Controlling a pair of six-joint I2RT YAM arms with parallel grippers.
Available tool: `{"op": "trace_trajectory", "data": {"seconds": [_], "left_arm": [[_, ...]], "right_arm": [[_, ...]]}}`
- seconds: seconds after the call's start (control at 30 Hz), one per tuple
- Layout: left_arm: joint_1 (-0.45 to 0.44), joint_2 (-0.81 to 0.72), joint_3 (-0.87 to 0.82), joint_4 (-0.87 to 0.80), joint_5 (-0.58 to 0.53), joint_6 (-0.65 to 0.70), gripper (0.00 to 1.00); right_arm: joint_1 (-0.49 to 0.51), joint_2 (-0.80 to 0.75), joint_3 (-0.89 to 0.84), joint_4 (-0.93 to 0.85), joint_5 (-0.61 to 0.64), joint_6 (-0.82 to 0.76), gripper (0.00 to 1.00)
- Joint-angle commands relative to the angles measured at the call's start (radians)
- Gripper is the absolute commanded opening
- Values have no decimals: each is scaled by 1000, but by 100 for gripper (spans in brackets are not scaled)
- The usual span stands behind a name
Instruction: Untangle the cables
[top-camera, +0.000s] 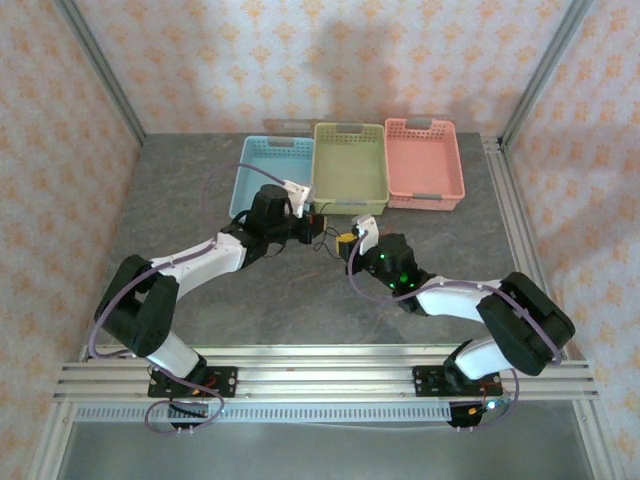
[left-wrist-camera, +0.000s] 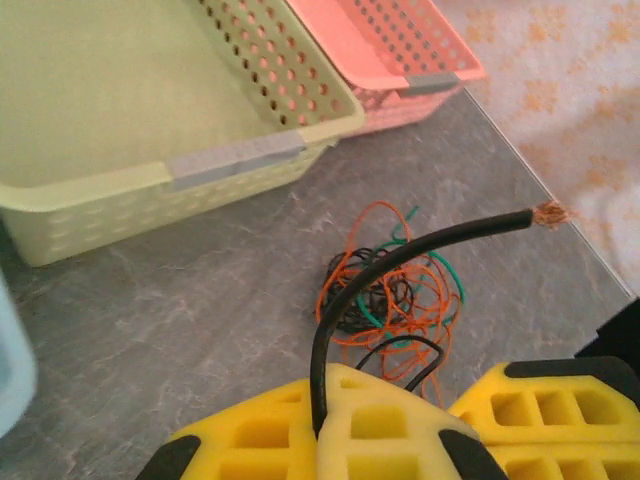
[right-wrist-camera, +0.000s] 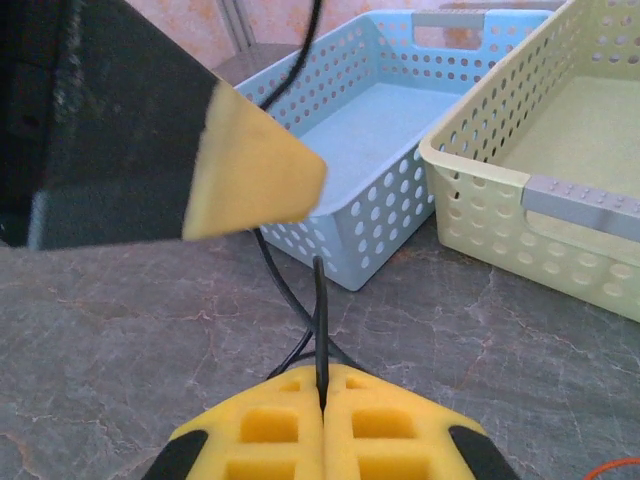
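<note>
Both pairs are clamped. Left fingers (left-wrist-camera: 335, 420) are closed on the thick black cable with a frayed copper end (left-wrist-camera: 400, 255). Right fingers (right-wrist-camera: 330, 420) are closed on a black strand (right-wrist-camera: 318, 300); I can't tell if it's the same cable.

Risks: if I pull apart, the tangle of thin orange, black and green wires (left-wrist-camera: 390, 295) probably cinches tighter. The two sets of fingers sit just beside each other and could clip.

The tangle lies mid grey surface (left-wrist-camera: 200, 320), on the near side of the yellow-green perforated basket (left-wrist-camera: 90, 185) and just beyond the left fingertips.
</note>
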Motion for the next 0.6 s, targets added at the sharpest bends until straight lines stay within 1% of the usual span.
{"op": "trace_trajectory", "data": {"seconds": [0.0,0.13,0.23,0.47,0.5,0.57], "left_arm": [[-3,12,27,-50,65,48,2],[-6,19,36,-65,57,54,1],[-10,20,42,-82,25,54,0],[-3,-60,-27,-41,-122,36,0],[4,-68,-33,-32,-131,29,0],[10,-74,-21,-46,-149,4,0]], "right_arm": [[8,4,27,9,-24,-17,0],[7,5,26,9,-15,-18,0],[7,3,26,8,-7,-18,0],[8,-4,18,16,24,-20,0],[8,-7,14,25,35,-17,7],[8,-14,-1,54,68,-11,39]]}}
